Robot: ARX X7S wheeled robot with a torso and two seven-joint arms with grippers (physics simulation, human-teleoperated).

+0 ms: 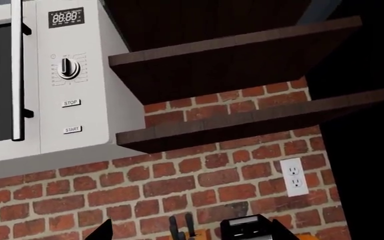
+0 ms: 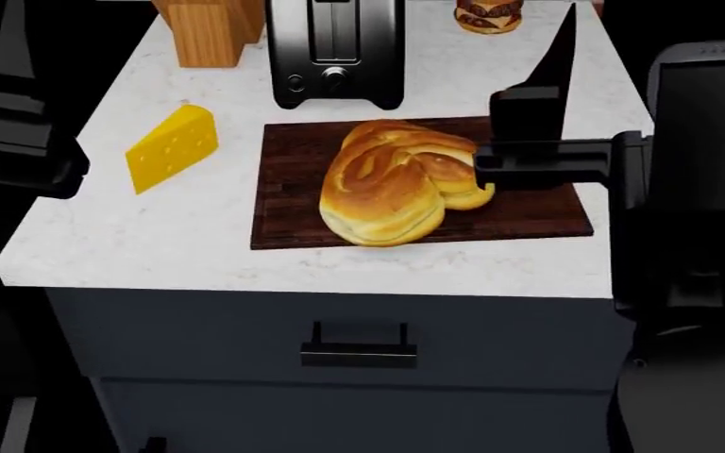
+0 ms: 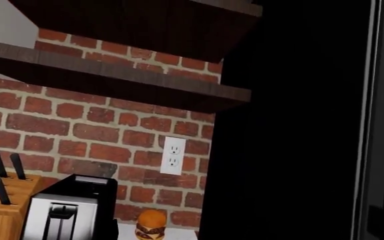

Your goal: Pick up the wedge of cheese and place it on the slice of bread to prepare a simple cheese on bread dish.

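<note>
The right arm's dark pincer (image 2: 495,165) covers the loaf's (image 2: 388,184) right end; its jaws can't be made out. The left pincer (image 2: 16,151) melts into shadow. The head view's top edge cuts off the toaster (image 2: 335,57), knife block (image 2: 211,33) and burger (image 2: 489,17).

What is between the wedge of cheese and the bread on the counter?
Bare white counter and the left part of the cutting board, in the head view; the wedge of cheese lies apart from the cutting board holding the bread.
</note>
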